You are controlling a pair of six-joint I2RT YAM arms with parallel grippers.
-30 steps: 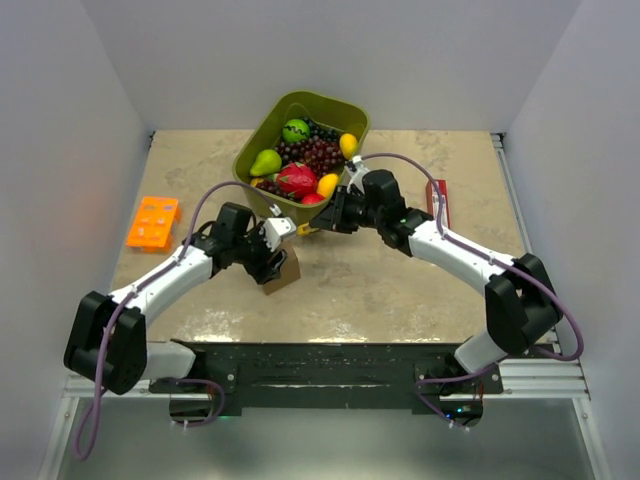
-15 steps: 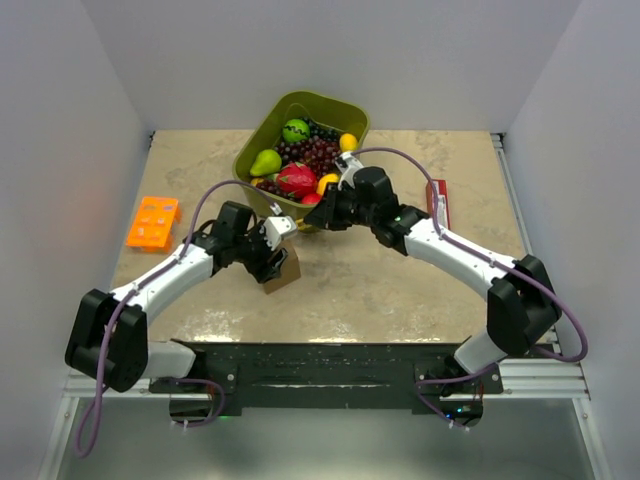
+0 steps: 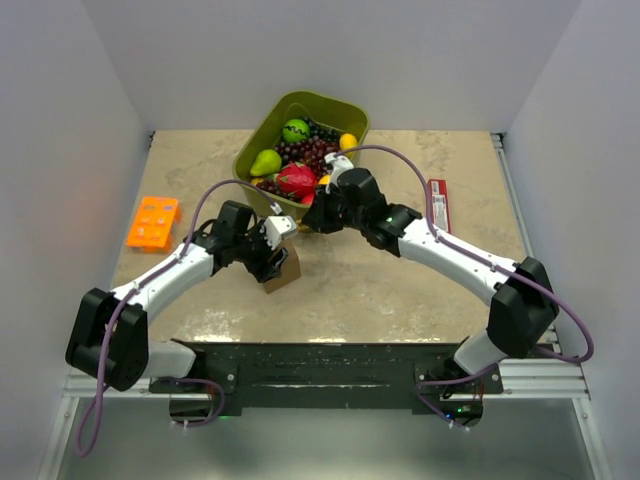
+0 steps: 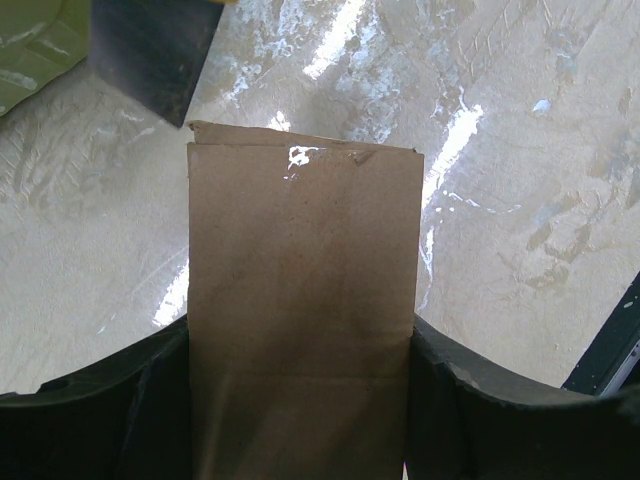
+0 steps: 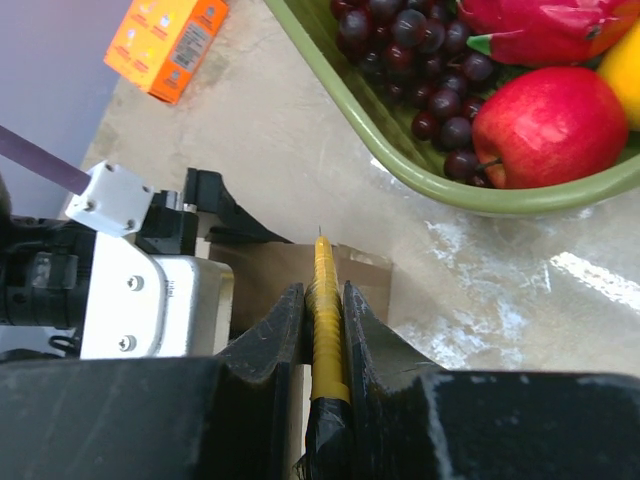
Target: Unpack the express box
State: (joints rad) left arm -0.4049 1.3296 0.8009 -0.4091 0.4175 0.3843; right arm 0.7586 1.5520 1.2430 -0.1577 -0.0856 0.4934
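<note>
The box (image 4: 300,250) sits clamped in my left gripper (image 4: 300,390), plain brown cardboard. My right gripper (image 5: 323,310) pinches a yellow tool (image 5: 325,265) near it.

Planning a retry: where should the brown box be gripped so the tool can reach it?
Grip the box across its two flat, parallel side faces, coming from the left, as the left gripper does now. That leaves its far edge free for the yellow tool in the right gripper.

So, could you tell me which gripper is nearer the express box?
Left. The left gripper clamps the express box; the right gripper, holding a yellow tool, hovers just beyond it.
</note>
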